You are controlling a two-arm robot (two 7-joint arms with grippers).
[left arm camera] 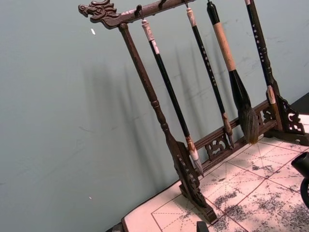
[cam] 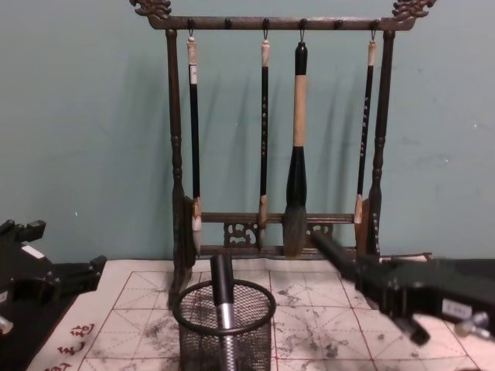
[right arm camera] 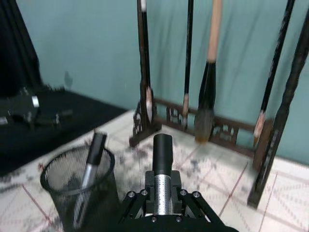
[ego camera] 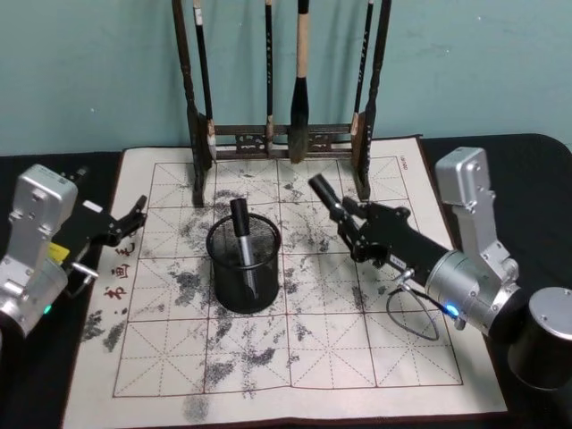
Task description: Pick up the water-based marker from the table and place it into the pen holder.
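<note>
We hold the marker pinched in the right gripper. It hangs above the mat, to the right of the holder and apart from it. The marker sits tilted, its black end pointing up and toward the rack.

The step in hand, as we judge it, is the carry to the holder. To do it well, we should move left until the marker is over the open rim. We should then turn the wrist so the marker stands close to upright, and lower it until its lower end is inside the mesh. Only then should we let go. A second marker stands in the holder, so we should aim for the free part of the opening. We should also keep low and away from the hanging brushes.

The left gripper rests spread and empty at the mat's left edge.

Red characters run down the mat's left margin, and a small printed line sits near its far right corner. We cannot read either. We make out no brand on either marker.
</note>
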